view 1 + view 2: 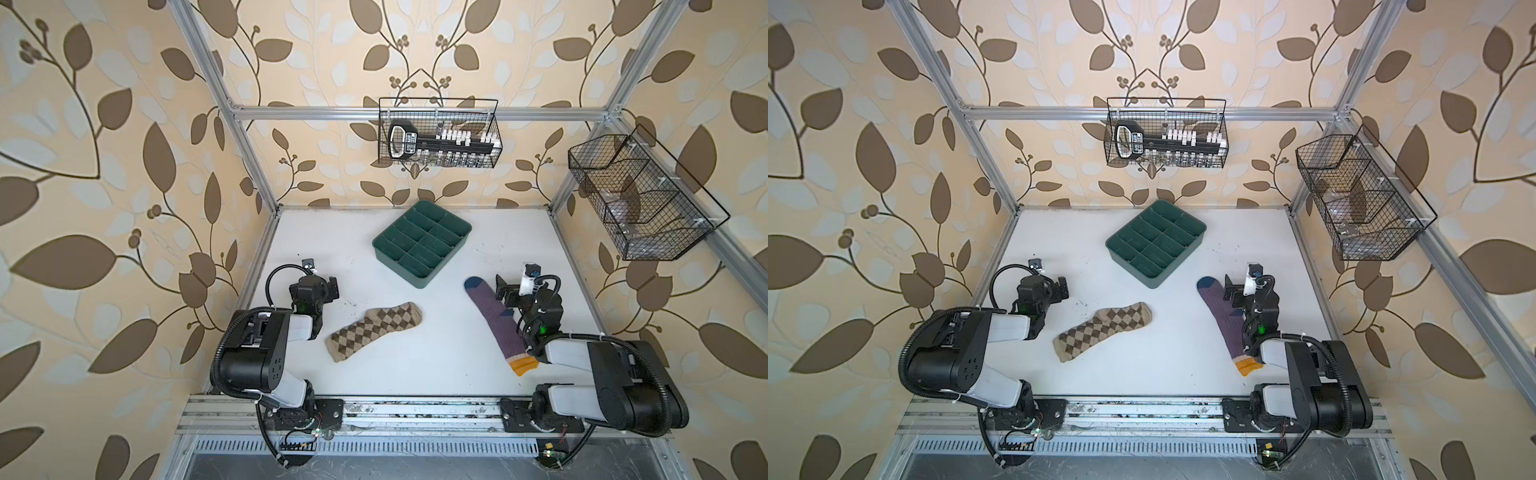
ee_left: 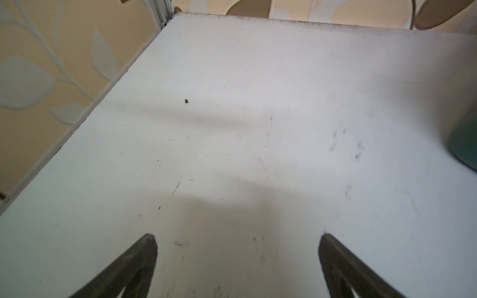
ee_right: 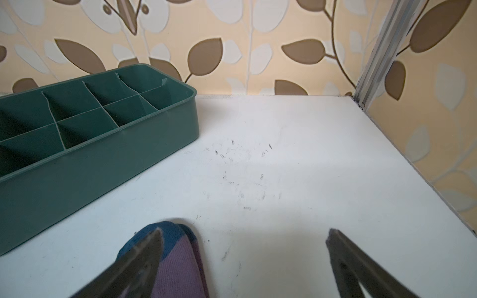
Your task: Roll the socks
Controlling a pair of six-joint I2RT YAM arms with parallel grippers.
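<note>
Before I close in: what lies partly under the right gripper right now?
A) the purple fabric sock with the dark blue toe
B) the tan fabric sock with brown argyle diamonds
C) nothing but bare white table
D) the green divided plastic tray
A: in the right wrist view, the purple fabric sock with the dark blue toe lies flat, with its toe end partly under the open right gripper.

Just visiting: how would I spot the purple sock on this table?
Start at the white table, then find the green divided tray near its back. The purple sock lies flat, right of the tray and nearer the front. Unlike the tan diamond-patterned sock, it has a dark blue toe and an orange-yellow cuff.
</note>
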